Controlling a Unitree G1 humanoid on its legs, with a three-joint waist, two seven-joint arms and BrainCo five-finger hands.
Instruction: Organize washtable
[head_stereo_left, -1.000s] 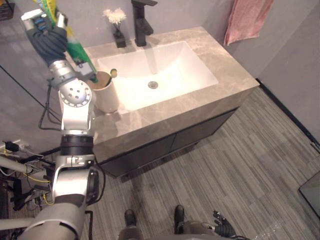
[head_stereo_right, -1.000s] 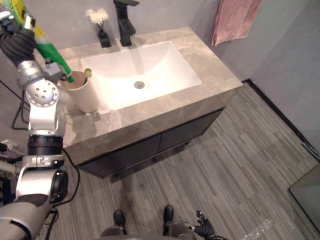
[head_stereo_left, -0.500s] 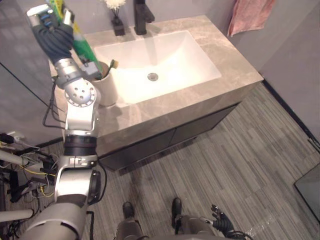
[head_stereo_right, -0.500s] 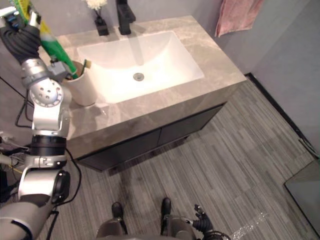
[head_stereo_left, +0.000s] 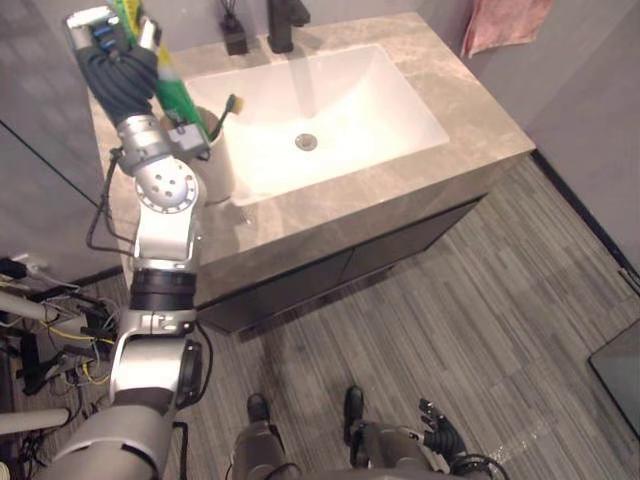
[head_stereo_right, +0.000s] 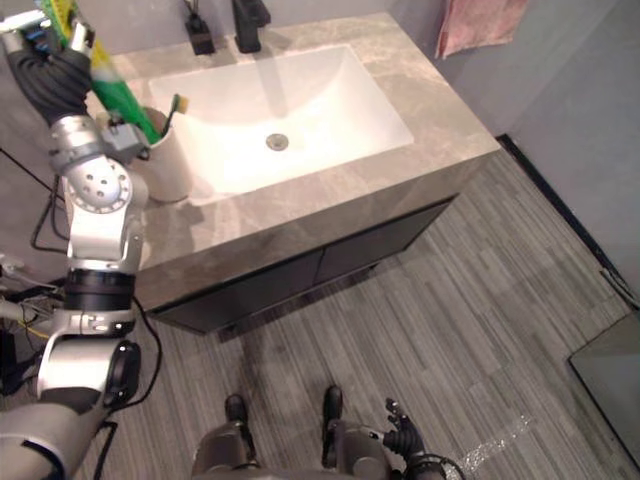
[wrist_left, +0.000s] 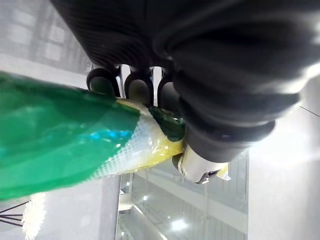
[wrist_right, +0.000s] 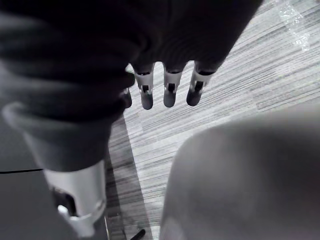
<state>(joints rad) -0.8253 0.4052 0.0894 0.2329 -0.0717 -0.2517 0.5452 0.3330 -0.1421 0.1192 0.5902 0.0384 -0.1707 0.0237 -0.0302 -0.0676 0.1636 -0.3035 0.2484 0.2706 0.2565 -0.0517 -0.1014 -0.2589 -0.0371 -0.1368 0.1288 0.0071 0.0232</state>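
My left hand (head_stereo_left: 118, 72) is raised over the left end of the washtable, shut on a green and yellow tube (head_stereo_left: 180, 95). In the left wrist view the fingers (wrist_left: 137, 85) curl round the tube (wrist_left: 65, 145). The tube slants down, its lower end at the mouth of a white cup (head_stereo_left: 216, 165) beside the basin. A toothbrush (head_stereo_left: 228, 106) leans out of that cup. My right hand (head_stereo_left: 440, 438) hangs low near the floor, its fingers (wrist_right: 170, 92) relaxed and holding nothing.
A white basin (head_stereo_left: 340, 95) is set in the marble countertop (head_stereo_left: 460, 125). A black faucet (head_stereo_left: 283, 12) and a small dark bottle (head_stereo_left: 235, 38) stand at the back. A pink towel (head_stereo_left: 505, 20) hangs on the right wall. Grey plank floor (head_stereo_left: 450, 320) lies in front.
The camera has shifted, so the washtable sits higher in view. My left hand still holds the tube, whose lower end has come closer over the cup's mouth.
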